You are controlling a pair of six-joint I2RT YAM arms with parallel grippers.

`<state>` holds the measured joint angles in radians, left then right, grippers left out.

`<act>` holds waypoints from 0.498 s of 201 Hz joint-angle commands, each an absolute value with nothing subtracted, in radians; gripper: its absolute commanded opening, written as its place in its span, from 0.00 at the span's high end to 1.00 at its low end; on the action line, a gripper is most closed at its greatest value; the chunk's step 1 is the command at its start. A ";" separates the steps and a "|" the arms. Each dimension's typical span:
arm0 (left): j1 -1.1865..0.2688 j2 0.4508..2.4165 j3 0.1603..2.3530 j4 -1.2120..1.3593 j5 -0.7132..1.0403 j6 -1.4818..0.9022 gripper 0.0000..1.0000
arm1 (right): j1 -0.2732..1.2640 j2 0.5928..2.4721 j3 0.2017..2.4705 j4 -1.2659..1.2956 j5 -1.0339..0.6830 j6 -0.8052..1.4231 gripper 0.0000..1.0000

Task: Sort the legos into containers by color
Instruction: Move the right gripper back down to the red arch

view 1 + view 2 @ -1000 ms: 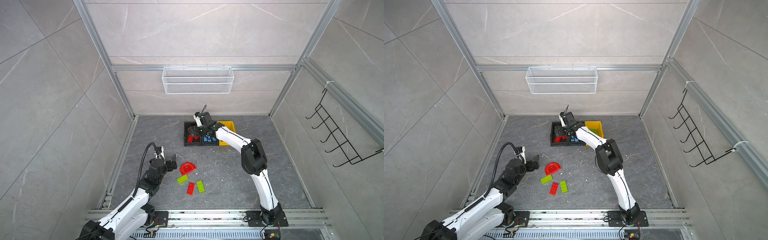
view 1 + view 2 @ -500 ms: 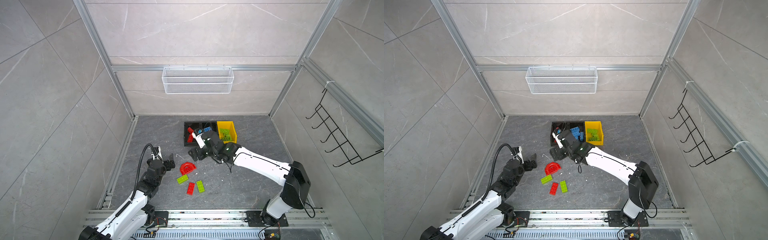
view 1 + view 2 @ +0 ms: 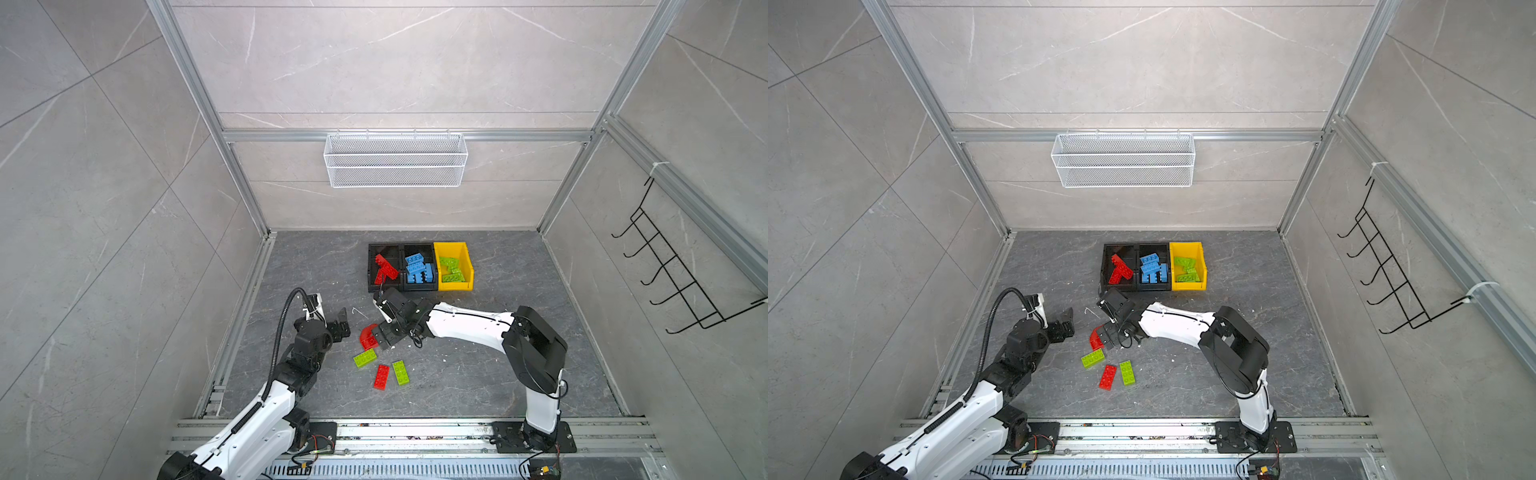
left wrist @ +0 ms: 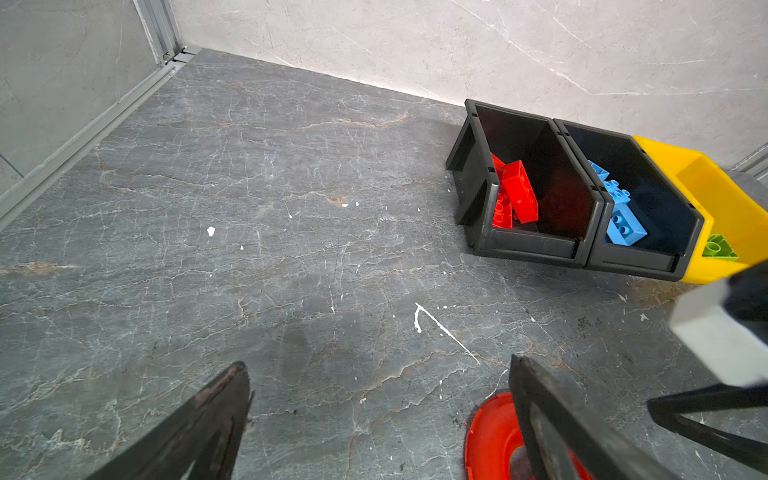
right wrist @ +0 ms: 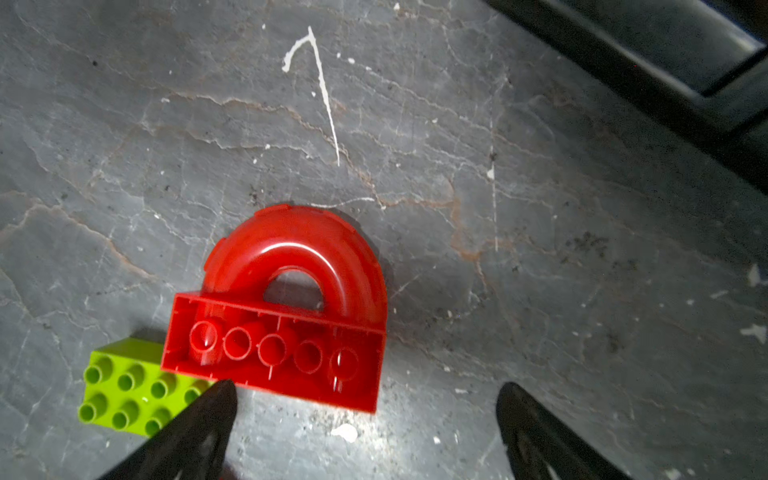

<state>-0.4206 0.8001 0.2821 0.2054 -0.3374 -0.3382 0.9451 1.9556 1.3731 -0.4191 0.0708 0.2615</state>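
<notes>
Three containers stand in a row at the back. The left black one (image 3: pixel 384 248) holds red legos (image 3: pixel 385 269), the middle black one (image 3: pixel 417 248) blue legos (image 3: pixel 419 272), the yellow one (image 3: pixel 453 249) green legos (image 3: pixel 451 270). A red arch (image 3: pixel 368 336) (image 5: pixel 291 291) lies on the floor beside a green brick (image 3: pixel 365 357) (image 5: pixel 124 386); a red brick (image 3: pixel 381 376) and another green brick (image 3: pixel 400 372) lie nearer. My right gripper (image 3: pixel 384 332) (image 5: pixel 365 399) hangs open just over the arch, holding nothing. Left of the arch, my left gripper (image 3: pixel 338 322) (image 4: pixel 378 365) is open and empty.
A white wire basket (image 3: pixel 395 160) hangs on the back wall and a black hook rack (image 3: pixel 681 274) on the right wall. Aluminium rails (image 3: pixel 245 316) border the grey floor. The two grippers are close together around the arch.
My right arm has swung back from the left black container down to the floor over the red arch, and its jaws have opened wider. The left gripper has barely moved.
</notes>
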 commanded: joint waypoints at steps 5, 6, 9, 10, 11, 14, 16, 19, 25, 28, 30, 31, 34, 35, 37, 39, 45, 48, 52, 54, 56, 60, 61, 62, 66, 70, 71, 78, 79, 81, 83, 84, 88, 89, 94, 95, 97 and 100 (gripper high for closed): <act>-0.416 0.778 0.275 0.222 -0.348 -0.346 0.01 | 0.961 2.003 1.416 -0.441 0.070 0.272 0.01; -0.416 0.778 0.276 0.223 -0.348 -0.346 0.01 | 0.961 2.004 1.417 -0.441 0.071 0.273 0.01; -0.415 0.776 0.276 0.223 -0.347 -0.347 0.01 | 0.962 2.006 1.419 -0.439 0.073 0.274 0.01; -0.415 0.776 0.276 0.222 -0.347 -0.347 0.01 | 0.962 2.006 1.420 -0.439 0.074 0.275 0.01; -0.416 0.776 0.276 0.222 -0.348 -0.347 0.01 | 0.962 2.007 1.419 -0.439 0.074 0.276 0.01; -0.416 0.776 0.275 0.222 -0.347 -0.346 0.01 | 0.962 2.010 1.421 -0.437 0.075 0.277 0.01; -0.416 0.776 0.276 0.222 -0.347 -0.346 0.01 | 0.961 2.012 1.423 -0.436 0.075 0.279 0.01; -0.416 0.776 0.275 0.222 -0.347 -0.347 0.01 | 0.961 2.015 1.426 -0.434 0.075 0.280 0.01; -0.416 0.778 0.276 0.223 -0.347 -0.347 0.01 | 0.962 2.023 1.434 -0.434 0.073 0.282 0.01; -0.416 0.778 0.276 0.222 -0.347 -0.347 0.01 | 0.961 2.028 1.436 -0.434 0.071 0.282 0.01; -0.416 0.778 0.276 0.222 -0.348 -0.347 0.01 | 0.960 2.031 1.439 -0.435 0.070 0.282 0.01; -0.416 0.778 0.276 0.222 -0.347 -0.347 0.01 | 0.961 2.033 1.441 -0.435 0.069 0.283 0.01; -0.416 0.778 0.276 0.223 -0.347 -0.346 0.01 | 0.963 2.037 1.445 -0.438 0.068 0.282 0.01; -0.416 0.778 0.276 0.223 -0.346 -0.346 0.01 | 0.963 2.039 1.447 -0.439 0.068 0.282 0.01; -0.416 0.778 0.276 0.222 -0.346 -0.346 0.01 | 0.962 2.041 1.451 -0.441 0.069 0.281 0.01; -0.416 0.778 0.276 0.223 -0.347 -0.347 0.01 | 0.964 2.045 1.454 -0.443 0.071 0.282 0.01; -0.416 0.778 0.276 0.222 -0.347 -0.347 0.01 | 0.964 2.054 1.460 -0.453 0.079 0.280 0.01; -0.415 0.778 0.276 0.221 -0.347 -0.347 0.01 | 0.964 2.057 1.464 -0.457 0.083 0.279 0.01; -0.416 0.778 0.276 0.221 -0.348 -0.347 0.01 | 0.964 2.060 1.466 -0.461 0.087 0.279 0.01; -0.416 0.778 0.276 0.220 -0.349 -0.346 0.01 | 0.964 2.062 1.466 -0.463 0.089 0.279 0.01; -0.416 0.777 0.276 0.220 -0.349 -0.346 0.01 | 0.964 2.062 1.467 -0.464 0.092 0.279 0.01; -0.416 0.776 0.276 0.220 -0.351 -0.347 0.01 | 0.964 2.062 1.466 -0.466 0.101 0.276 0.01; -0.416 0.776 0.276 0.219 -0.352 -0.347 0.01 | 0.964 2.063 1.466 -0.467 0.104 0.275 0.01; -0.416 0.775 0.276 0.220 -0.352 -0.347 0.01 | 0.964 2.063 1.465 -0.467 0.107 0.274 0.01; -0.416 0.775 0.276 0.221 -0.353 -0.347 0.01 | 0.963 2.062 1.464 -0.469 0.115 0.272 0.01; -0.416 0.775 0.276 0.221 -0.353 -0.347 0.01 | 0.962 2.063 1.463 -0.473 0.122 0.267 0.00; -0.416 0.774 0.275 0.220 -0.353 -0.347 0.01 | 0.962 2.062 1.462 -0.473 0.124 0.266 0.00; -0.416 0.774 0.275 0.221 -0.354 -0.347 0.01 | 0.958 2.063 1.461 -0.482 0.131 0.256 0.00; -0.416 0.774 0.275 0.221 -0.354 -0.347 0.01 | 0.958 2.063 1.461 -0.483 0.132 0.254 0.00; -0.416 0.775 0.273 0.221 -0.354 -0.347 0.01 | 0.956 2.064 1.461 -0.488 0.131 0.250 0.00; -0.415 0.775 0.274 0.221 -0.354 -0.347 0.01 | 0.952 2.065 1.462 -0.493 0.131 0.246 0.00; -0.416 0.775 0.273 0.221 -0.353 -0.347 0.01 | 0.952 2.066 1.463 -0.496 0.130 0.244 0.00; -0.416 0.774 0.274 0.221 -0.354 -0.346 0.01 | 0.948 2.068 1.467 -0.512 0.129 0.236 0.00; -0.416 0.775 0.274 0.221 -0.354 -0.346 0.01 | 0.947 2.069 1.467 -0.517 0.130 0.234 0.00; -0.415 0.777 0.276 0.222 -0.356 -0.345 0.01 | 0.939 2.072 1.473 -0.542 0.137 0.224 0.00; -0.416 0.777 0.276 0.221 -0.356 -0.345 0.01 | 0.936 2.071 1.474 -0.546 0.139 0.223 0.00; -0.416 0.778 0.276 0.220 -0.356 -0.345 0.01 | 0.932 2.072 1.473 -0.554 0.143 0.221 0.00; -0.416 0.778 0.277 0.219 -0.357 -0.345 0.01 | 0.924 2.070 1.471 -0.562 0.148 0.218 0.00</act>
